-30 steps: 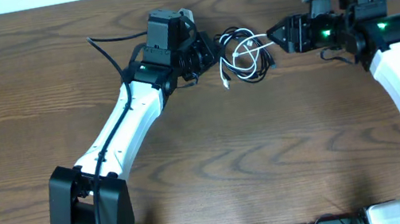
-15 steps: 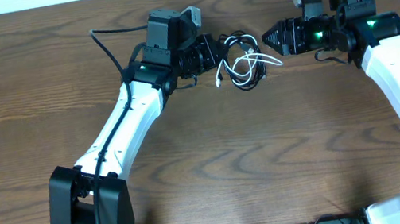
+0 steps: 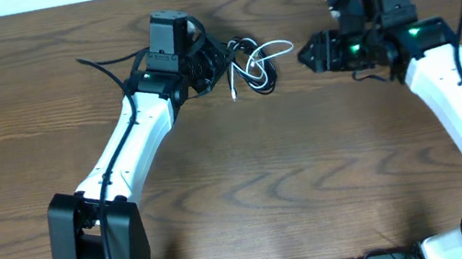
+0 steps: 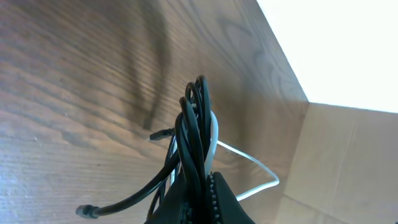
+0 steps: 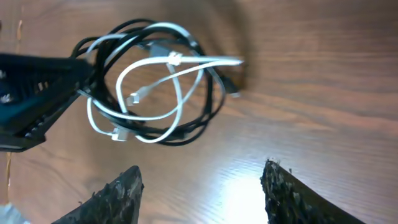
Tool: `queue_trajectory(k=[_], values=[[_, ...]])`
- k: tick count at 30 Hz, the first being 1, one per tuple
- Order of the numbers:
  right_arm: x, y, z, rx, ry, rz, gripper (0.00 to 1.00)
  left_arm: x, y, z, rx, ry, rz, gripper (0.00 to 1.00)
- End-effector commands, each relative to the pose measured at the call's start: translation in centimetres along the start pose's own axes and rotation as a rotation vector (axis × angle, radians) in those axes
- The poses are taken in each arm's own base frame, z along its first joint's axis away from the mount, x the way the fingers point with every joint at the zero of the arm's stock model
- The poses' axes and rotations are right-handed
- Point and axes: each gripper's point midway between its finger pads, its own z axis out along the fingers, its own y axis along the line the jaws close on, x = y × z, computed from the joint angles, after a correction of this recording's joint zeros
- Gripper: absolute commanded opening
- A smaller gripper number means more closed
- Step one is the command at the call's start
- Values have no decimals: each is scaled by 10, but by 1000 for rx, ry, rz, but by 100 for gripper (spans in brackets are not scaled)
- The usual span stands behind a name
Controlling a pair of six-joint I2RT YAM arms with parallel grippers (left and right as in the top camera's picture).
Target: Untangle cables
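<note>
Hanging in one tangled coil, black and white cables (image 3: 253, 63), held above the desk (image 3: 250, 191), left jaws clamped on one end, right jaws wide, empty.

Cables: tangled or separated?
Tangled. The cables form one bundle, white loops threaded through black coils, gripped at one side by the left end effector.

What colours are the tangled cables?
One black cable, one white cable; the right wrist view shows them best.

Black cable (image 4: 191, 134), white cable (image 5: 211, 60); brown wood-grain table (image 3: 267, 179).
</note>
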Motion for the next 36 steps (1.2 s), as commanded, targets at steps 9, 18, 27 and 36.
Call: queue_trajectory(k=[9, 18, 27, 36], values=[[18, 2, 72, -7, 103, 100, 49, 7, -8, -4, 22, 16, -49, 8], [20, 12, 106, -62, 113, 113, 45, 7, -8, -4, 22, 18, -47, 7], [28, 20, 126, -69, 129, 115, 27, 16, -11, -1, 24, 40, -23, 8], [27, 9, 128, -41, 128, 109, 1, 13, -8, -1, 9, 18, 54, 7]])
